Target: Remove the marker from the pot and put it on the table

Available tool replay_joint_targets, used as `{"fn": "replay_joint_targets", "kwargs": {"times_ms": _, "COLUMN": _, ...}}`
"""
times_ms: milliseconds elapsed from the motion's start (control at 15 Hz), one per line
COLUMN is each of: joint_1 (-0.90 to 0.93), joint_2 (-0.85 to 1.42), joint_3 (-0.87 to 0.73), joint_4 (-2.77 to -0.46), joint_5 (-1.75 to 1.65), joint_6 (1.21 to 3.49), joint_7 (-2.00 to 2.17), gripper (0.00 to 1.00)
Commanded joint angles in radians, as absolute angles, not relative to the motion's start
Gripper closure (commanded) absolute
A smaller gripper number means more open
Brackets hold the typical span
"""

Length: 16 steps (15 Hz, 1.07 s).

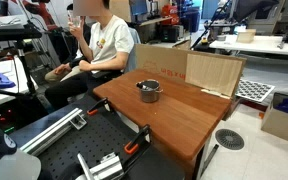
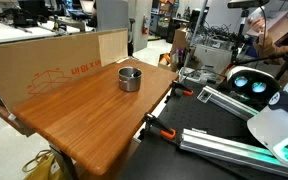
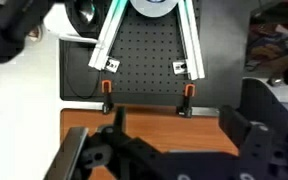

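Observation:
The small silver-grey pot (image 1: 148, 91) stands on the reddish-brown wooden table (image 1: 184, 115), toward its back. It shows in both exterior views (image 2: 130, 78). Its inside is dark, with a thin dark shape that may be the marker; I cannot tell. In the wrist view my gripper (image 3: 177, 120) is open and empty. Its two dark fingers hang over the table's edge (image 3: 154, 128), near the orange clamps (image 3: 188, 100). The pot is not in the wrist view. The gripper does not show in the exterior views.
A pale cardboard sheet (image 1: 214, 70) stands along the table's back edge (image 2: 44, 60). A person (image 1: 104, 45) sits behind the table. A black perforated board (image 3: 144, 55) with metal rails (image 2: 234, 100) adjoins the table. A round vent grille lies in the floor.

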<state>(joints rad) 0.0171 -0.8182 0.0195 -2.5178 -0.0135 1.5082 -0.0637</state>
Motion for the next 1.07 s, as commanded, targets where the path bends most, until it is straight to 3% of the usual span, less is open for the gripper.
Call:
{"fn": "replay_joint_targets", "kwargs": {"times_ms": 0, "joint_1": 0.025, "joint_2": -0.817, "joint_3": 0.014, "joint_4": -2.515, "joint_5": -0.017, "joint_6": 1.507, "joint_7": -0.059, "gripper": 0.0}}
{"fn": "replay_joint_targets", "kwargs": {"times_ms": 400, "joint_1": 0.019, "joint_2": -0.84, "joint_3": 0.015, "joint_4": -2.542, "joint_5": -0.004, "joint_6": 1.57, "joint_7": -0.035, "gripper": 0.0}}
{"fn": "replay_joint_targets", "kwargs": {"times_ms": 1000, "joint_1": 0.006, "joint_2": -0.708, "joint_3": 0.071, "joint_4": -2.685, "joint_5": 0.001, "joint_6": 1.985, "joint_7": 0.147, "gripper": 0.0}}
